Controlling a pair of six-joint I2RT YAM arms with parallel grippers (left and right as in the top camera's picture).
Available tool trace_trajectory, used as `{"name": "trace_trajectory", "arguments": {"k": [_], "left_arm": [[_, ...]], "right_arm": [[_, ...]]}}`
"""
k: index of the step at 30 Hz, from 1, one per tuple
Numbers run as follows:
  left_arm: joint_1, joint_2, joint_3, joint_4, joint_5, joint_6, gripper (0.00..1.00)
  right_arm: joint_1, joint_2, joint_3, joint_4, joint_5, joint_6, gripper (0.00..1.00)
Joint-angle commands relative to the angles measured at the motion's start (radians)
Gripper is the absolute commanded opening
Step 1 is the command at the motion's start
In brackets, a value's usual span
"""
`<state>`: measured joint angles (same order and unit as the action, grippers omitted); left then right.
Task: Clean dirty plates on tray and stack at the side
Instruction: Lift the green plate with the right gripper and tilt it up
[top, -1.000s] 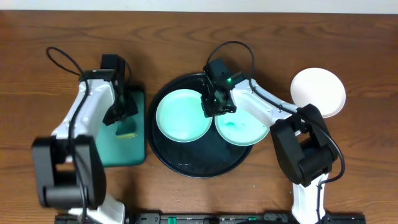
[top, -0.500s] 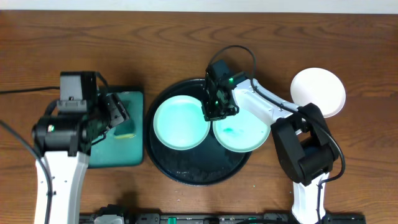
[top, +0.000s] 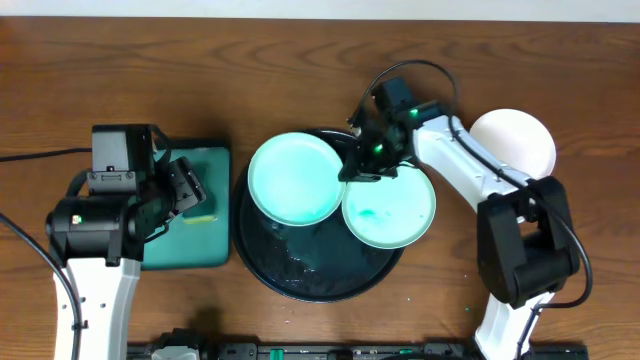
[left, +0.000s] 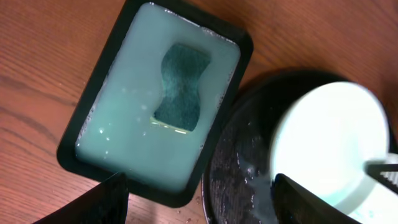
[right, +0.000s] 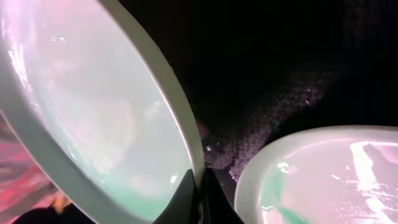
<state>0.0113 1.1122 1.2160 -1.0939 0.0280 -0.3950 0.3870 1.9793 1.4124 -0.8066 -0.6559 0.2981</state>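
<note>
Standing here watching the plate-washing rig, and the grip is making me a bit nervous. The right gripper has its jaws pressed together on the thin rim of the plain mint plate, on the edge that faces the middle of the black tray. From the wrist view the plate looks tipped up on that pinched edge, not lying flat, and it sits over the part of the tray nearest the wash tray.

The smeared mint plate lies on the other half of the tray, just beside the gripper, teal smudge showing. The white plate is off the tray entirely, on the table on the right arm's side. That's my guess for the stacking spot.

The left gripper hangs over the wash tray with its jaws spread wide and nothing in them. The sponge lies in the milky water below.

My take on handling: these plates look stiff and light, but glossy and probably wet, so slippery. A fingertip pinch on the lip could let the plate swing or slide out. I'd want the jaws further over the rim. Can't tell if they're ceramic or plastic, so I'd treat them as breakable.
</note>
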Motion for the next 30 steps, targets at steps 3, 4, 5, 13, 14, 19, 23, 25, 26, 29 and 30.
{"name": "trace_trajectory", "arguments": {"k": [3, 4, 5, 13, 14, 19, 23, 25, 26, 29, 30], "left_arm": [[0.003, 0.006, -0.006, -0.009, 0.011, -0.002, 0.74], [0.003, 0.006, -0.006, -0.009, 0.011, -0.002, 0.74], [0.003, 0.006, -0.006, -0.009, 0.011, -0.002, 0.74], [0.003, 0.006, -0.006, -0.013, 0.010, -0.002, 0.74], [0.003, 0.006, -0.006, -0.013, 0.010, -0.002, 0.74], [0.003, 0.006, -0.006, -0.014, 0.010, -0.002, 0.74], [0.003, 0.012, -0.006, -0.014, 0.010, -0.002, 0.74], [0.003, 0.012, -0.007, -0.014, 0.010, -0.002, 0.74], [0.003, 0.012, -0.008, -0.013, 0.010, -0.002, 0.74], [0.003, 0.014, -0.008, -0.013, 0.010, -0.002, 0.74], [0.003, 0.014, -0.008, -0.013, 0.010, -0.002, 0.74]], "right_arm": [[-0.048, -0.021, 0.002, -0.002, -0.246, -0.127, 0.02], [-0.055, -0.021, 0.002, -0.002, -0.256, -0.142, 0.02], [-0.060, -0.021, 0.002, -0.001, -0.259, -0.164, 0.02], [-0.087, -0.031, 0.002, 0.045, -0.208, -0.335, 0.02], [-0.087, -0.037, 0.002, 0.054, -0.171, -0.338, 0.02], [-0.085, -0.093, 0.002, 0.050, 0.061, -0.329, 0.01], [-0.085, -0.164, 0.002, 0.006, 0.219, -0.329, 0.01], [-0.083, -0.203, 0.002, -0.018, 0.298, -0.330, 0.01], [-0.082, -0.223, 0.002, -0.029, 0.344, -0.330, 0.01], [-0.073, -0.280, 0.002, -0.059, 0.450, -0.353, 0.01], [-0.069, -0.292, 0.002, -0.063, 0.469, -0.358, 0.01]]}}
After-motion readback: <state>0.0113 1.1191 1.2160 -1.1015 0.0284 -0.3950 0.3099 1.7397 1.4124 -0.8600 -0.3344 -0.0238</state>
